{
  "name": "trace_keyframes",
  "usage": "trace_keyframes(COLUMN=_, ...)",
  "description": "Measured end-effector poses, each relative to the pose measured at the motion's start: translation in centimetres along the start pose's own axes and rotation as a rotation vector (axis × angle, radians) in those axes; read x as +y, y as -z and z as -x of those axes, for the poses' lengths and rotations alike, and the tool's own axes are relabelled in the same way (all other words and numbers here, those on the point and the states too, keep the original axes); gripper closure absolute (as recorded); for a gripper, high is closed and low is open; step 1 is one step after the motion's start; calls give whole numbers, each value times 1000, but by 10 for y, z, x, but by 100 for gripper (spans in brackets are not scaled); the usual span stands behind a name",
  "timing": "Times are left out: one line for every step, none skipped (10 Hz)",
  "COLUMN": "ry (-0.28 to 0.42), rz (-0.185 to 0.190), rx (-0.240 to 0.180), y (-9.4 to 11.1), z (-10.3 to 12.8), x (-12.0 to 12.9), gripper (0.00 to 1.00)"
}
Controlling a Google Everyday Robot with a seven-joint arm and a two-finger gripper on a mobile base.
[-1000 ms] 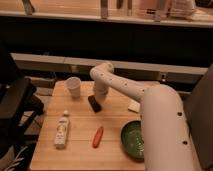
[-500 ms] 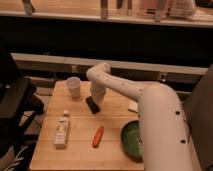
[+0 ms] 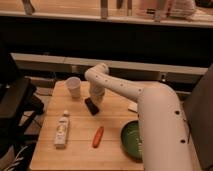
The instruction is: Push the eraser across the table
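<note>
Just under my gripper (image 3: 95,100) sits the eraser (image 3: 91,106) on the table (image 3: 80,150); I cannot tell its grip state.

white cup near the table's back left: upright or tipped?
Upright. The small white cup stands on the light-wood table with its open rim facing up. The gripper is to its right, down at the small black eraser.

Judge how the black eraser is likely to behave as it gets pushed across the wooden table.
The eraser is a low, flat-lying block, so it will probably slide rather than roll or tip. It looks small, likely light. Its matte surface may drag on the table, and with the hand at one end, it could swivel.
</note>
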Motion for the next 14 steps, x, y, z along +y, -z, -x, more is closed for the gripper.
trace_keyframes(ry=5, rz=3, rx=0, y=0, z=1, x=0, gripper=100)
trace_keyframes(ry=9, rz=5, rx=0, y=0, z=2, x=1, gripper=100)
trace_keyframes(ry=13, rz=8, rx=1, y=-1, z=2, x=1, gripper=100)
trace_keyframes(ry=20, rz=11, rx=1, y=-1, z=4, x=2, gripper=100)
trace_keyframes(ry=29, rz=14, rx=0, y=-1, z=7, x=3, gripper=100)
trace_keyframes(ry=38, rz=18, rx=0, y=-1, z=10, x=5, gripper=100)
trace_keyframes(ry=46, rz=21, rx=1, y=-2, z=12, x=6, gripper=100)
trace_keyframes(ry=54, rz=24, rx=2, y=-2, z=14, x=6, gripper=100)
trace_keyframes(ry=62, rz=27, rx=4, y=-2, z=15, x=6, gripper=100)
trace_keyframes(ry=74, rz=30, rx=4, y=-2, z=18, x=6, gripper=100)
trace_keyframes(ry=80, rz=32, rx=4, y=-2, z=20, x=6, gripper=100)
trace_keyframes(ry=87, rz=35, rx=5, y=-2, z=22, x=7, gripper=100)
trace_keyframes(ry=94, rz=38, rx=5, y=-2, z=23, x=7, gripper=100)
trace_keyframes(ry=100, rz=39, rx=5, y=-2, z=25, x=8, gripper=100)
